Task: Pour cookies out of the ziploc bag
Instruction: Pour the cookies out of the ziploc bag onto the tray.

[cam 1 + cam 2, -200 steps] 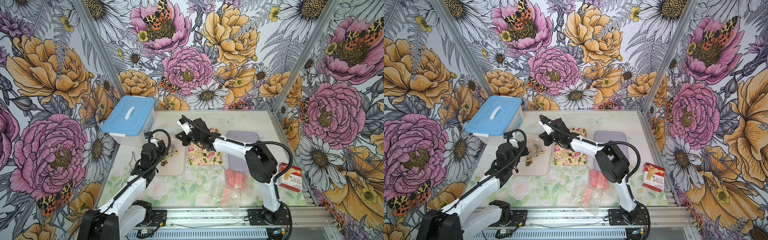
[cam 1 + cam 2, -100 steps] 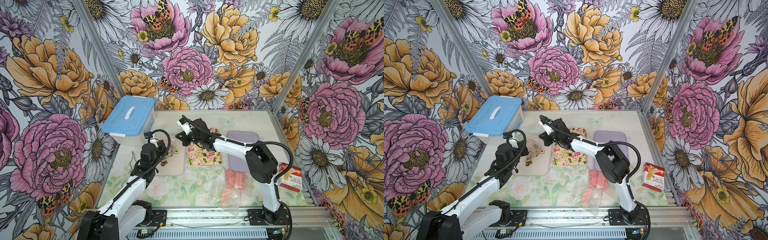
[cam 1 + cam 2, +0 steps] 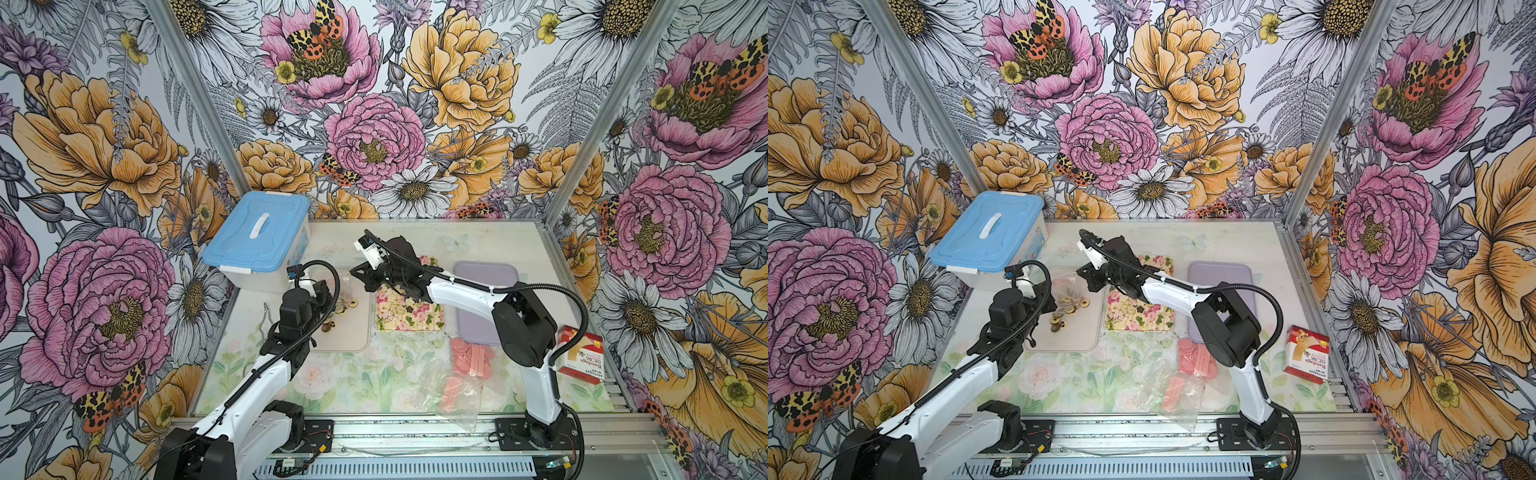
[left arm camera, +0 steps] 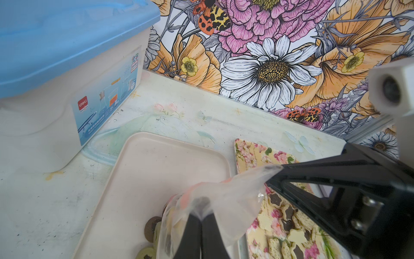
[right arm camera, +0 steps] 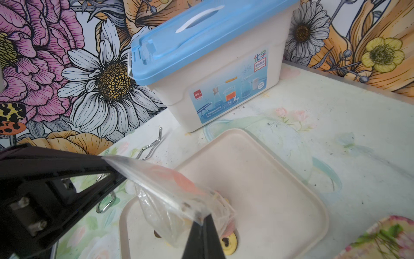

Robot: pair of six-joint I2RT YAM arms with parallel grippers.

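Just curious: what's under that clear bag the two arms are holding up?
Under the ziploc bag lies a beige tray with small round cookies, brown and cream. How many remain inside the bag cannot be seen; its crumpled film and the fingers cover them.

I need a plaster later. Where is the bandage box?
In both top views the bandage box lies at the table's right edge, beside the right arm's base, just right of the purple tray.

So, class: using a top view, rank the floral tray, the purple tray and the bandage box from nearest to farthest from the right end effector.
1. Floral tray: just beside the right end effector, under that arm's wrist.
2. Purple tray: farther along, beside the floral tray.
3. Bandage box: farthest, by the right wall.
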